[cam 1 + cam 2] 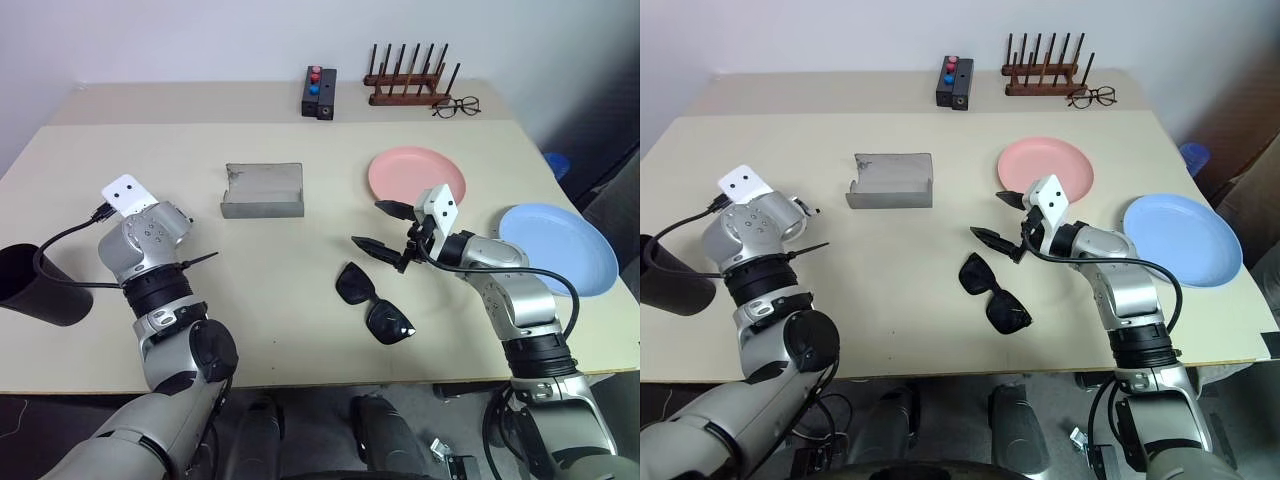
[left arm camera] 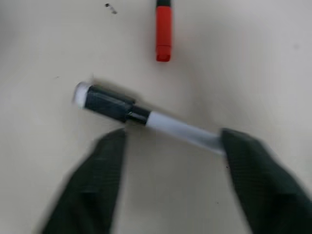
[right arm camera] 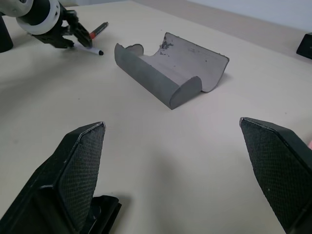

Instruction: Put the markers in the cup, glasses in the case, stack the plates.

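So my left claw (image 2: 170,146) is down over the white marker (image 2: 146,117), the barrel running from one finger towards the other. The gap's partly closed but I can't see the pads touching it, so whether I've got it yet, can't tell. I came in from above since it's lying flat on the table (image 1: 300,330). The red-capped marker (image 2: 163,31) is just past it, not touching.

The black cup (image 1: 35,285) sits at my far left, near enough to drop things into.

My right claw (image 1: 385,228) hangs spread wide and empty above the sunglasses (image 1: 375,300), probably parked there for later. The grey case (image 1: 262,190) is already lying open.

Count: two markers, one cup, one case, one pair of sunglasses, and two plates, pink (image 1: 395,165) and blue (image 1: 560,245), apart and unstacked.
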Controlling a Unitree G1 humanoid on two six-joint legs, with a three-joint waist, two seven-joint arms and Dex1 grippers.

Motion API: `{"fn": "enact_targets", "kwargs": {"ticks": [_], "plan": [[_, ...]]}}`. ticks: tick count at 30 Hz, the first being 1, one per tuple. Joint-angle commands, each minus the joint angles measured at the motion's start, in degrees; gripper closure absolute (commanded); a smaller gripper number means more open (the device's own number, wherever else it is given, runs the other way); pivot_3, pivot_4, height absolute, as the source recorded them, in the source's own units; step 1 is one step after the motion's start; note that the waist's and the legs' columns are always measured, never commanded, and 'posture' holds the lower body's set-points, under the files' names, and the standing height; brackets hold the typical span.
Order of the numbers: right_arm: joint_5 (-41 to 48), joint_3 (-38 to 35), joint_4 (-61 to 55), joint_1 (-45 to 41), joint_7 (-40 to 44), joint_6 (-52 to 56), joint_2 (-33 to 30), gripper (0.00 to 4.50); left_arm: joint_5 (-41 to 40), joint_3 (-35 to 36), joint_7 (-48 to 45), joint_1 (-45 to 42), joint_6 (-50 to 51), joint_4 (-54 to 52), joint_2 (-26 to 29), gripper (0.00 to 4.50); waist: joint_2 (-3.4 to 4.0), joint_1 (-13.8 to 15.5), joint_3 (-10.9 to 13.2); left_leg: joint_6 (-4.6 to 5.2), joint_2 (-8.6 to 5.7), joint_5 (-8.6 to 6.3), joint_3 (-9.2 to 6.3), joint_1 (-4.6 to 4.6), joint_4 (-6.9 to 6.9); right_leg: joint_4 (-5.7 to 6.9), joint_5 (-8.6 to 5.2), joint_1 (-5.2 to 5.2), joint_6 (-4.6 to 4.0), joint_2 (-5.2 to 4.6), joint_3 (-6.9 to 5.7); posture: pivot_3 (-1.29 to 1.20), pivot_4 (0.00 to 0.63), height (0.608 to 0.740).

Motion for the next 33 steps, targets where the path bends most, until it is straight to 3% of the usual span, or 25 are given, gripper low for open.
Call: {"fn": "enact_targets", "kwargs": {"ticks": [1,8,16,25,28,31,33], "plan": [[0.25,-0.89,-0.32,0.06,0.28,-1.43,-0.23,0.0,0.58,-0.52,-0.4,0.5,-0.15,-0.02,0.59,1.84,0.0,-0.02,0.0,-0.01,0.0,0.0,0.0,0.01,-0.02,0.0,0.0,0.0,0.0,0.0,0.0,0.0,0.15,0.74],[0.09,-0.75,0.29,-0.24,0.4,-1.92,-0.3,0.0,0.58,0.04,-0.48,0.18,0.07,0.23,0.33,1.84,0.0,0.05,0.0,-0.05,0.0,0.03,0.0,0.01,-0.03,-0.01,0.0,0.0,0.0,0.0,0.0,0.0,0.15,0.74],[-0.09,-0.56,0.98,-0.6,0.64,-2.18,-0.16,0.0,-3.01,7.08,3.62,-3.97,-7.32,4.45,-0.38,1.84,0.0,0.1,0.0,-0.06,0.0,0.04,0.0,0.01,-0.03,-0.01,0.0,0.0,0.0,0.0,0.0,0.0,0.15,0.74],[-0.33,-0.71,1.45,-0.38,0.77,-2.85,-0.06,0.0,-5.44,6.96,5.03,-5.48,-9.25,8.06,0.35,1.84,0.0,0.08,0.0,-0.11,0.0,0.06,0.0,0.01,-0.04,0.0,0.01,0.0,0.02,0.0,0.0,0.0,0.15,0.74],[-0.34,-0.67,1.42,-0.36,0.62,-2.89,-0.01,0.0,-6.33,7.11,5.72,-5.81,-8.38,9.18,0.16,2.64,0.0,0.32,0.0,-0.12,0.0,0.07,0.0,0.01,-0.04,0.0,0.01,0.0,0.02,0.0,-0.01,0.0,0.15,0.74],[-0.3,-0.71,1.18,-0.4,0.37,-2.74,0.03,0.0,-6.42,6.68,6.57,-5.78,-8.67,9.42,0.24,4.09,0.0,0.54,0.0,-0.15,-0.01,0.08,0.0,0.0,-0.04,-0.01,0.02,0.01,0.03,-0.01,0.0,0.0,0.15,0.74],[-0.28,-0.71,1.12,-0.43,0.25,-2.7,0.06,0.0,-6.26,6.02,6.82,-5.65,-8.92,9.55,0.49,4.09,0.0,0.49,0.0,-0.15,-0.02,0.09,0.0,0.02,-0.04,-0.01,0.02,0.01,0.04,-0.01,-0.01,0.0,0.15,0.74]]}}
